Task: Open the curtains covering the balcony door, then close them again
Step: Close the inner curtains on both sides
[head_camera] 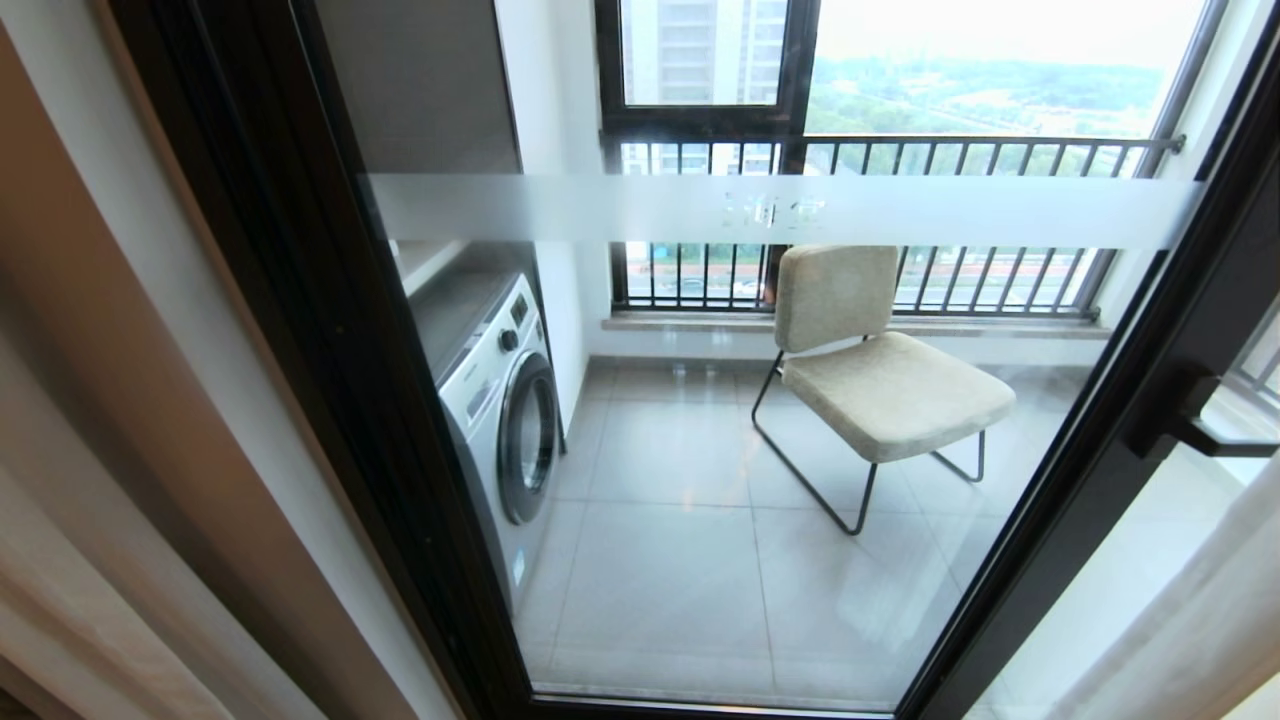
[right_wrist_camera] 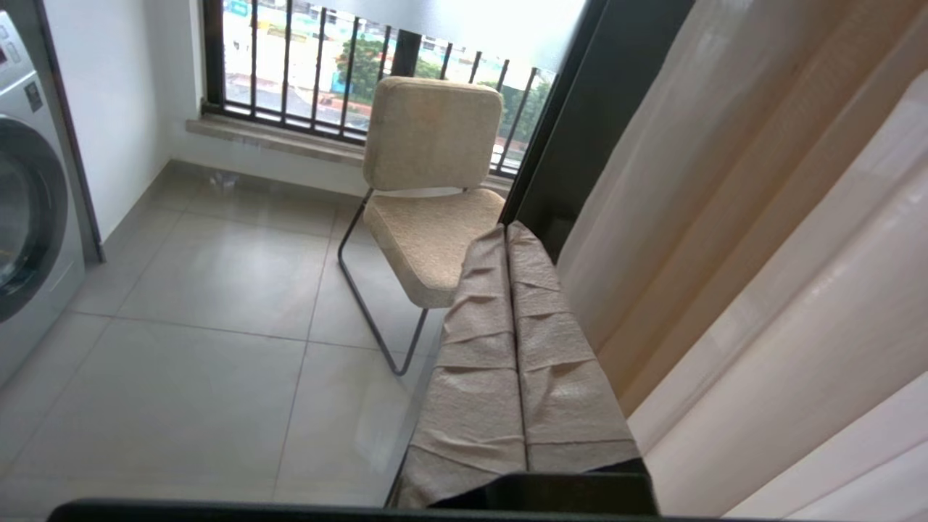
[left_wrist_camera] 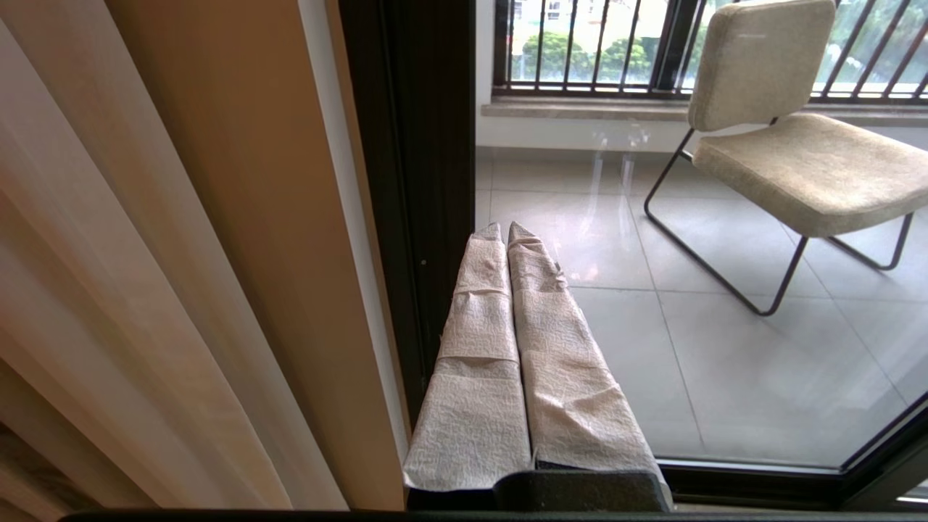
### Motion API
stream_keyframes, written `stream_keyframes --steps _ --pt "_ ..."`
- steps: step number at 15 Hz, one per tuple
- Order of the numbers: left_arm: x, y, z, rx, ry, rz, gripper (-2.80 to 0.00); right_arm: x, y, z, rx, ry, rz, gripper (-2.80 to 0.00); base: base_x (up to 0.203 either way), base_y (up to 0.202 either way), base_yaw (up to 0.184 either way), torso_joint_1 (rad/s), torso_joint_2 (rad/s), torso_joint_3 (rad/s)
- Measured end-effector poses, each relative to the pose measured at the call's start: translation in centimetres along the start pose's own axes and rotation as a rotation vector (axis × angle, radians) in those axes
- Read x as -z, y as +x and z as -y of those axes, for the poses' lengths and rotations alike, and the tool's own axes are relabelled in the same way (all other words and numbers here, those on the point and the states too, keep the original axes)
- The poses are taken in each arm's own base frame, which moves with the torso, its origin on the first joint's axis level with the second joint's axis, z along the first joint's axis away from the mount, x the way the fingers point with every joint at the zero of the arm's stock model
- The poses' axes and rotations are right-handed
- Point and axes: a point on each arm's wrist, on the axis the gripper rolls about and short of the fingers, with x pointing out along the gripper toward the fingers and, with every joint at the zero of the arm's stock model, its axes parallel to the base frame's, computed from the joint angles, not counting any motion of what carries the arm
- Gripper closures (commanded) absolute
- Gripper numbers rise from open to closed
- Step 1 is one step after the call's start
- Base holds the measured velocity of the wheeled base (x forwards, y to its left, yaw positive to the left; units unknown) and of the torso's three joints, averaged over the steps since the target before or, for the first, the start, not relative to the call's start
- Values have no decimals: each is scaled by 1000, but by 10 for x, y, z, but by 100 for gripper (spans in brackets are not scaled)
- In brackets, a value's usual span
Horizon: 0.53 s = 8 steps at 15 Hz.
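Note:
The balcony door fills the head view: clear glass with a frosted band in a dark frame. The curtains stand drawn to both sides, beige folds at the left edge and white sheer at the lower right. Neither gripper shows in the head view. My left gripper is shut and holds nothing, just beside the door frame, with curtain folds further off to its side. My right gripper is shut and empty too, close beside the sheer and beige curtain.
Behind the glass, a white washing machine stands at the left and a beige chair on thin black legs in the middle. A barred window closes the far side. A dark door handle juts out at the right.

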Motion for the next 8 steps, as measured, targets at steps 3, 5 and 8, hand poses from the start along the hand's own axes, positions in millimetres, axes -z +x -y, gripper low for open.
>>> stream_keyframes --steps 3,5,8 --pt "0 0 0 0 0 0 0 14 -13 -1 4 32 13 0 0 0 0 0 0 0" --pt "0 0 0 0 0 0 0 23 -20 -2 3 62 18 0 0 0 0 0 0 0" --pt "0 0 0 0 0 0 0 36 -28 -3 6 79 22 0 0 0 0 0 0 0"
